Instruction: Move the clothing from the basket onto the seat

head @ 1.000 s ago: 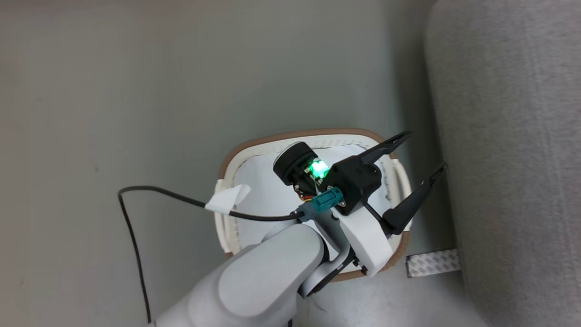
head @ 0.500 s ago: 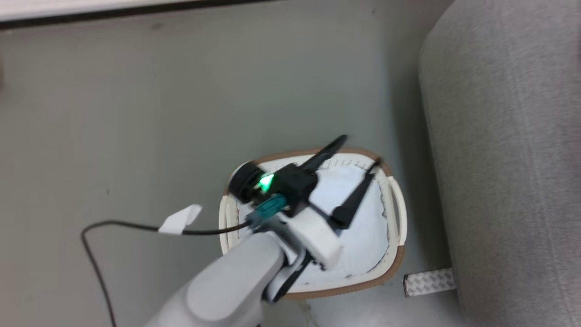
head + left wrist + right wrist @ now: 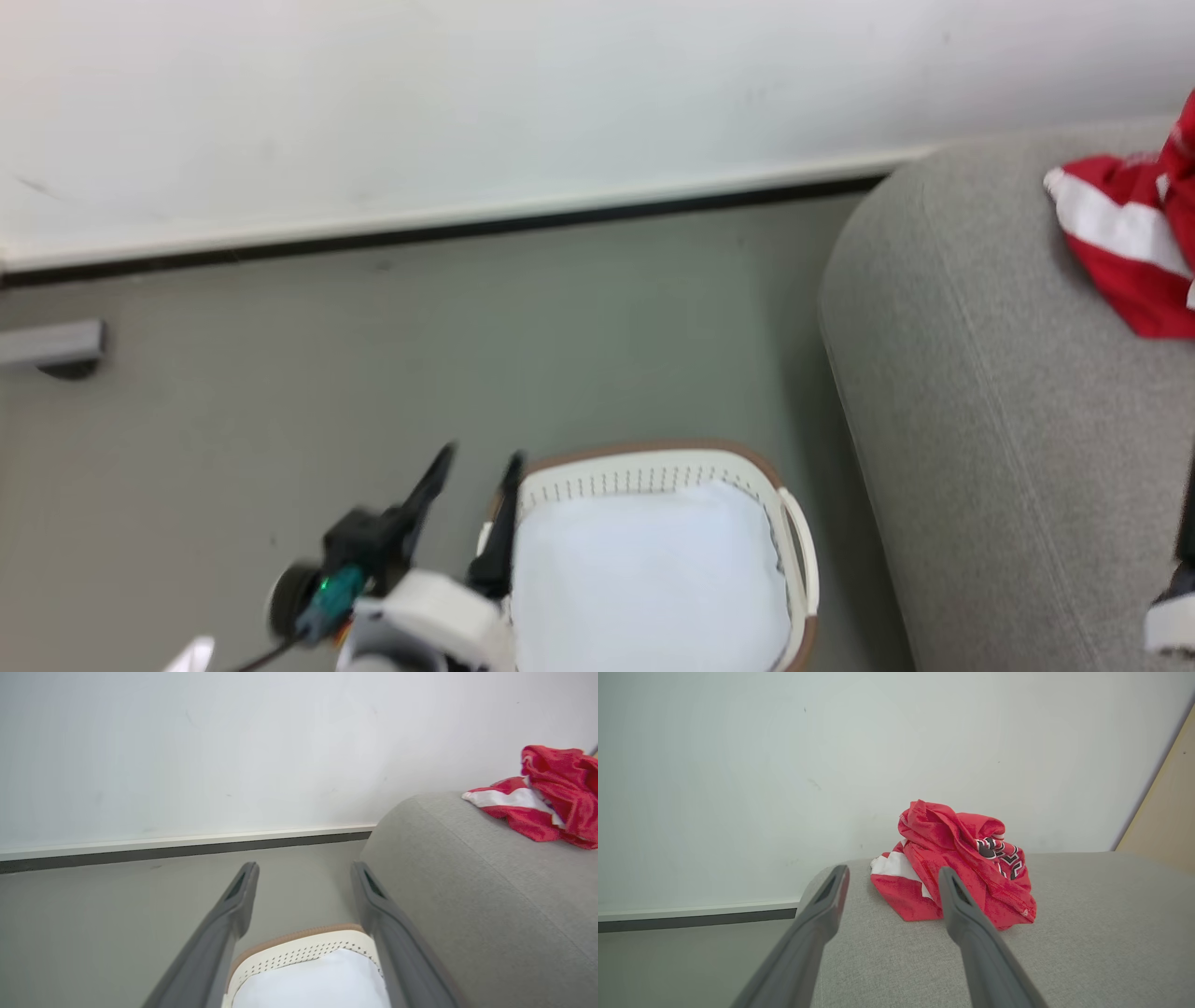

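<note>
Grey floor (image 3: pixel 373 355) meets white wall (image 3: pixel 467 93); fabric sofa (image 3: pixel 980 420) stands beside.

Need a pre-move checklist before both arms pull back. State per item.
1. Red jersey resting on the grey sofa: ok.
2. Right gripper open, fingers wide apart: ok.
3. Right fingers clear of the jersey: cannot tell; one overlaps it in the right wrist view.
4. Left gripper open and empty: ok.
5. Laundry basket free of red fabric: ok for what shows; under the white cloth, cannot tell.
6. Left fingers clear of the basket rim: cannot tell; one sits right beside it in the head view.
</note>
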`<state>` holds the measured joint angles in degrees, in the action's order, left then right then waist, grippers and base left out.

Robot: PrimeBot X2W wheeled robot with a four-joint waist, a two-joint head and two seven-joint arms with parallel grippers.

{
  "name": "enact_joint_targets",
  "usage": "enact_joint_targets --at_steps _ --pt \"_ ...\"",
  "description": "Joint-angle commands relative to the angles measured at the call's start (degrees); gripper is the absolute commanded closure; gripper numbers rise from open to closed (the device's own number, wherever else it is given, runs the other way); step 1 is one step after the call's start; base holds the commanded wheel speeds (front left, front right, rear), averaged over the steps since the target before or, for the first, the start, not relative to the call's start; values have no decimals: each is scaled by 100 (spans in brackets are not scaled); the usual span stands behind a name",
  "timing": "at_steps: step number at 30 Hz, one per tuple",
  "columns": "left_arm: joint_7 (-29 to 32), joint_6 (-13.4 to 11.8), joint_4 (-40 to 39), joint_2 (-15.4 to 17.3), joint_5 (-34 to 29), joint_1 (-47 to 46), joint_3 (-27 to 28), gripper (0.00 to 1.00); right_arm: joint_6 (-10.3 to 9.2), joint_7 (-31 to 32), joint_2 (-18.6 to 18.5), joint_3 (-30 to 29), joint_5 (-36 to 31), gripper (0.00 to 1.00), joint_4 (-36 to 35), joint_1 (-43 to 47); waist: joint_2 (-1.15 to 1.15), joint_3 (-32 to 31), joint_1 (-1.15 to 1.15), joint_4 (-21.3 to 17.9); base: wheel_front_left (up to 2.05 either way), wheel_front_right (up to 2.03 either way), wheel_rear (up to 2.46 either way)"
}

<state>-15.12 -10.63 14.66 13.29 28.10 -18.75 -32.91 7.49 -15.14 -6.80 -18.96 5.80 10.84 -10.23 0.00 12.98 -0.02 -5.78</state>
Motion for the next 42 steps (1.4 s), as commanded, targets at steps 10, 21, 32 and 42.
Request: enact_joint_targets --at_steps 10,21,32,42 --pt "-3 367 -88 -9 -748 1478 1114 0 2 0 341 590 -58 0 -123 1194 0 -1297 2 593 0 0 0" --pt "-4 857 24 -344 -1451 2129 2045 0 2 0 384 980 179 0 101 1755 0 -1634 2 813 0 0 0" --pt "-4 1209 82 -675 -1862 2273 2616 0 2 0 381 1495 217 0 276 1709 0 -1715 2 949 0 0 0" --pt "197 1255 308 -765 -1214 2181 2688 100 0 199 449 1447 763 100 499 1611 0 -1697 2 935 0 0 0"
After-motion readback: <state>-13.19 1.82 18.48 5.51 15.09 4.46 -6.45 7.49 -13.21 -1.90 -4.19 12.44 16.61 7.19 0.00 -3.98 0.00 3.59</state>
